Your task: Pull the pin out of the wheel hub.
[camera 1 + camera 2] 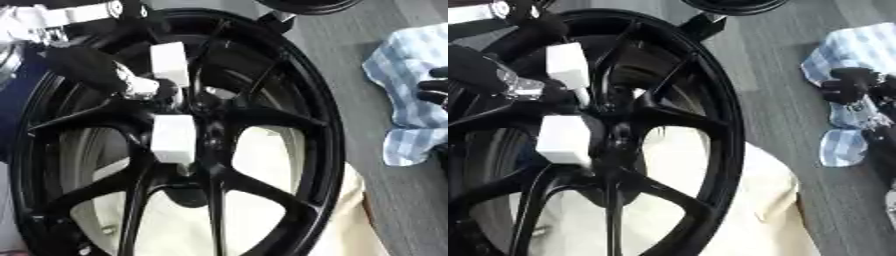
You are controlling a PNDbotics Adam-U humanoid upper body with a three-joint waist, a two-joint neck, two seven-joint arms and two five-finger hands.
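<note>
A large black spoked wheel [289,90] fills the view, its hub [206,117] near the middle. Two white blocks stand at the hub: one above it [169,62] on a thin stem, one below it [173,138]. Which of them is the pin I cannot make out. My left hand [92,67], black with a silver wrist, comes in from the upper left and reaches to just left of the upper block. Whether it holds anything is hidden in the dark spokes. My right hand [850,85] rests at the right edge, relaxed, on a checked cloth.
The blue-and-white checked cloth [398,60] lies on the grey floor [367,150] to the right of the wheel. A cream sheet [772,200] shows under and through the wheel's lower spokes. A black round object [732,5] sits at the top edge.
</note>
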